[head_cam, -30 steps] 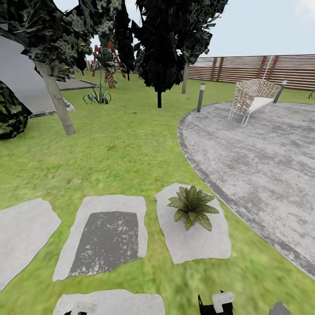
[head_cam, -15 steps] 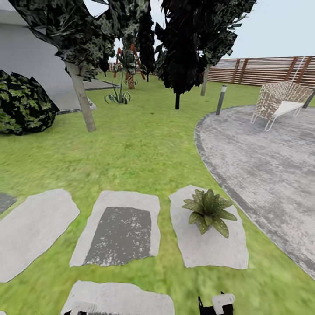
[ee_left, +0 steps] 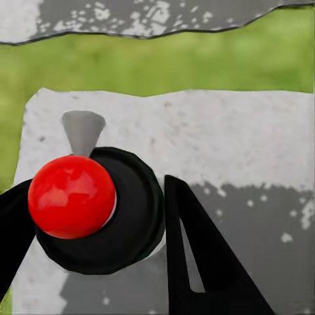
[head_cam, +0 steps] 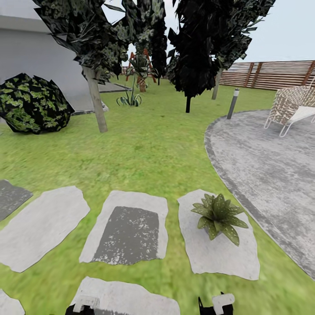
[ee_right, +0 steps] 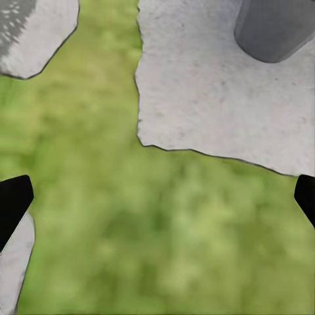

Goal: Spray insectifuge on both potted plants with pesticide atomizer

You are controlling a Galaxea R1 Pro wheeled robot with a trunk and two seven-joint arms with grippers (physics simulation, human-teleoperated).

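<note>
In the head view one potted plant (head_cam: 218,214), a low rosette of speckled olive leaves, sits on a pale stepping stone (head_cam: 221,260) ahead and to the right. In the left wrist view the pesticide atomizer (ee_left: 125,216) shows end-on: a red knob, a black round collar and a grey cone nozzle. My left gripper (ee_left: 92,190) is shut on it, one black finger on each side. Its top edge peeks in at the head view's bottom, left gripper (head_cam: 85,305). My right gripper (ee_right: 157,203) hangs open over grass, and also shows low as right gripper (head_cam: 216,304).
Stepping stones (head_cam: 129,229) lie in a row on the lawn. The round grey paved patch (head_cam: 271,166) spreads to the right, with a wicker chair (head_cam: 293,107) and a lamp post (head_cam: 233,104). A tree trunk (head_cam: 96,105), a dark bush (head_cam: 33,103) and the fence (head_cam: 271,74) stand farther off.
The whole head view has swung to the left: plant, stones and chair slide right in the picture and the dark bush comes fully into view. Both grippers keep their places at the bottom edge.
</note>
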